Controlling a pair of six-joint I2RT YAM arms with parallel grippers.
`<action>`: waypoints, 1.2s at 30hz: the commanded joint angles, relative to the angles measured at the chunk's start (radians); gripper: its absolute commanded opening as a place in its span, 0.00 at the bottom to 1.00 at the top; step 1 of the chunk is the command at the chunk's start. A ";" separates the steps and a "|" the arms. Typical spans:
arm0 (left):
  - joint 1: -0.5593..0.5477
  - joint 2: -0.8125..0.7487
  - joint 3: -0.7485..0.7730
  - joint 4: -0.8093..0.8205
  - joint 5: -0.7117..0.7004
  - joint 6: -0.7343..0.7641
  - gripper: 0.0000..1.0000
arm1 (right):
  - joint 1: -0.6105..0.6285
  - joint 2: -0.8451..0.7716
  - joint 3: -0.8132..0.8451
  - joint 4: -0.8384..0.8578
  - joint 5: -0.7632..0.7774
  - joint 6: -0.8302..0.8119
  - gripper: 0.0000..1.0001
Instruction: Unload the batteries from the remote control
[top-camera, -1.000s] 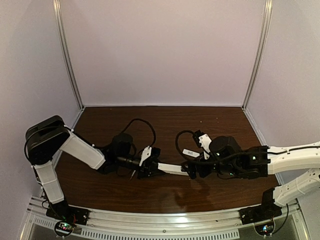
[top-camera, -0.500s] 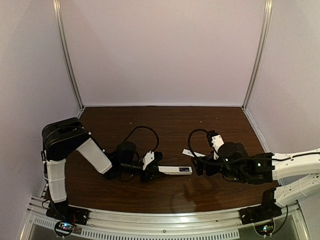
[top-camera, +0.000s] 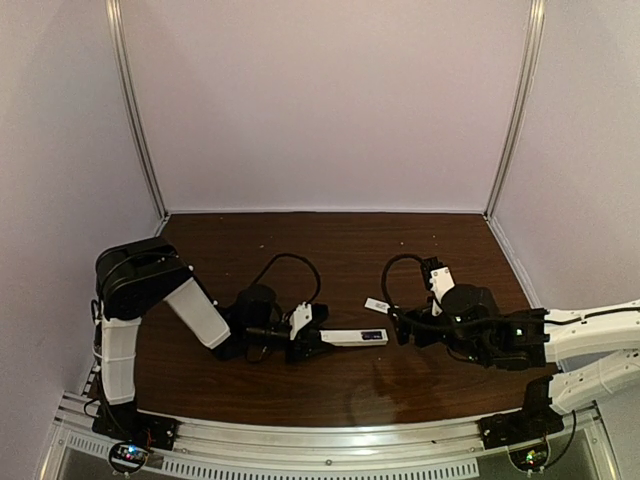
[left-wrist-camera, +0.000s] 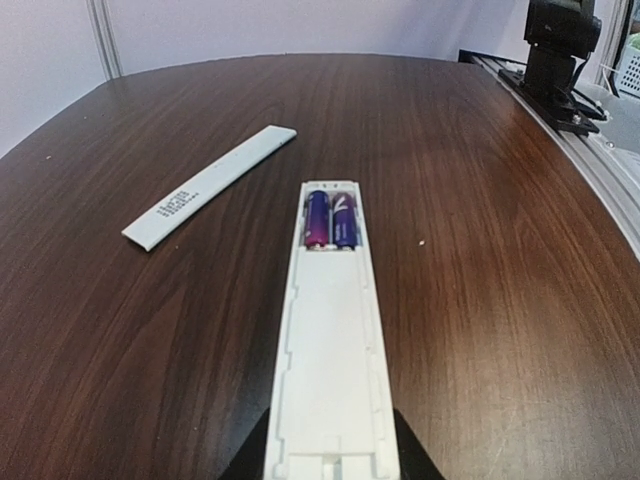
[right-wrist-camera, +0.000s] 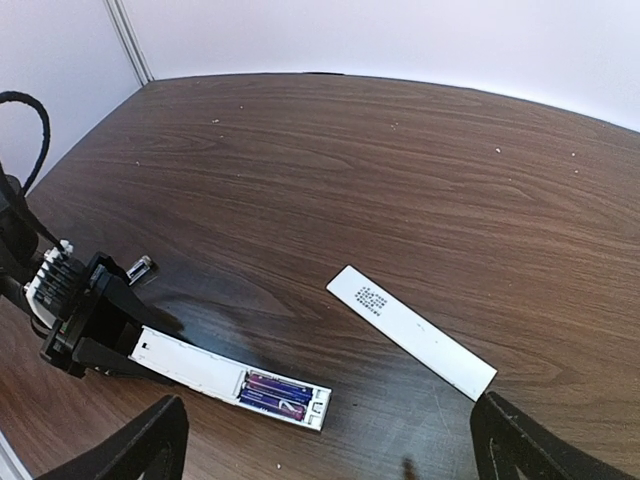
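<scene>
The remote control (top-camera: 350, 338) is a slim white bar lying on the wood table with its back open. My left gripper (top-camera: 308, 341) is shut on its near end, black fingers (left-wrist-camera: 420, 465) pressing both long sides (left-wrist-camera: 330, 350). Two purple-blue batteries (left-wrist-camera: 331, 220) sit side by side in the compartment at the far end, also visible in the right wrist view (right-wrist-camera: 278, 393). The detached back cover (right-wrist-camera: 410, 330) lies flat beside the remote (left-wrist-camera: 210, 185). My right gripper (right-wrist-camera: 330, 425) hovers open just right of the remote's battery end (top-camera: 400, 325), holding nothing.
A small silver-tipped object (right-wrist-camera: 140, 268) lies on the table near the left gripper's body (right-wrist-camera: 90, 315). The right arm's base (left-wrist-camera: 560, 40) stands at the table's near edge. Pale walls enclose the table on three sides.
The left arm has carried the remote a little to the right. The right gripper has drawn back rightward off the remote's end, and the open battery compartment now shows.
</scene>
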 joint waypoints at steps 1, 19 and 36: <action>-0.004 0.023 0.000 0.008 -0.033 0.052 0.08 | -0.011 0.011 0.000 0.024 0.024 -0.009 1.00; -0.004 0.032 -0.009 -0.028 -0.083 0.120 0.32 | -0.014 -0.007 -0.017 0.011 0.002 0.021 1.00; -0.004 -0.011 -0.035 -0.027 -0.048 0.115 0.52 | -0.016 -0.009 -0.013 0.007 0.002 0.026 1.00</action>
